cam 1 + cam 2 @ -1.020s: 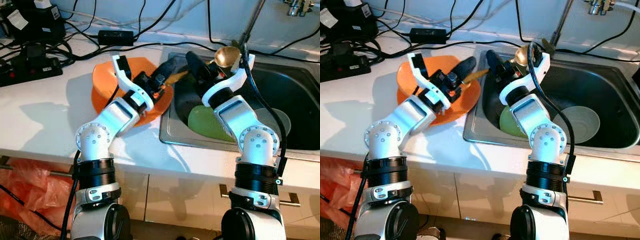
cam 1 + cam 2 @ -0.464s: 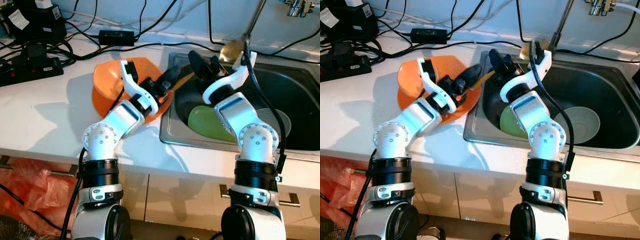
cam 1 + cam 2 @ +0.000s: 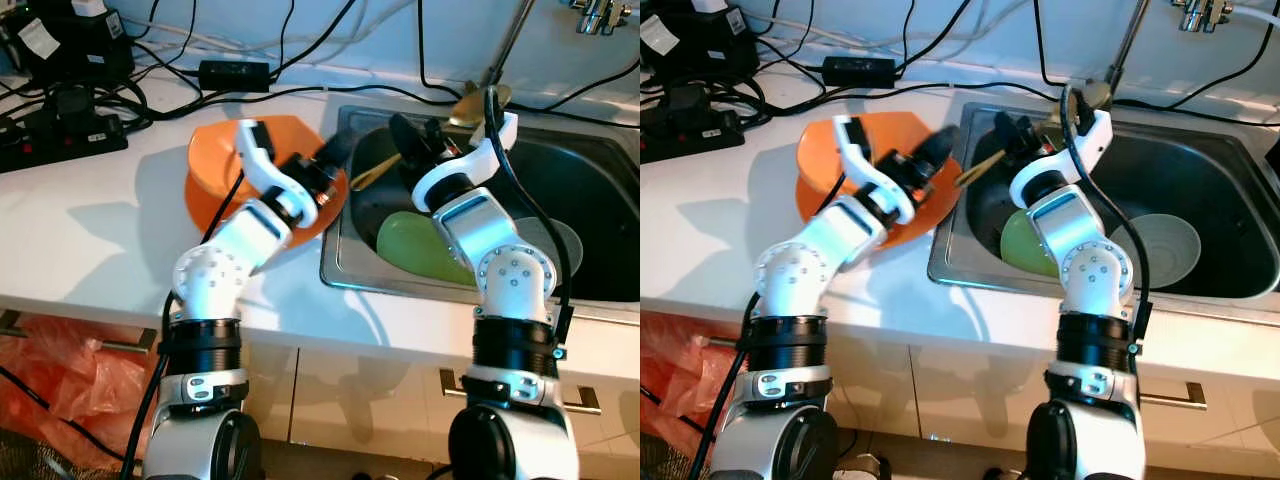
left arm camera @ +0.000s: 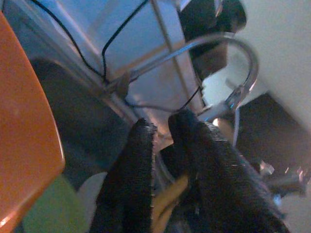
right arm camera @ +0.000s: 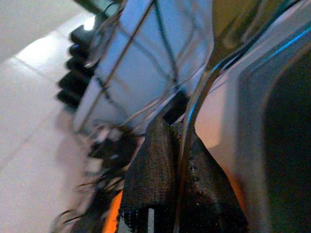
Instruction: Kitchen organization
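Over the sink (image 3: pixel 600 170), my right end effector (image 3: pixel 418 140) now solely grips the ladle (image 3: pixel 478 100); my left end effector (image 3: pixel 335 158), slightly open and empty, has let go.

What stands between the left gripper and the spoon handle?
Nothing visible does. The spoon, held by the right gripper, points its handle at the left gripper, with open space between them above the sink edge.

Plate (image 3: pixel 215 170) on counter (image 3: pixel 90 230) left of sink (image 3: pixel 600 200); bowl (image 3: pixel 415 250) apparently inside sink.
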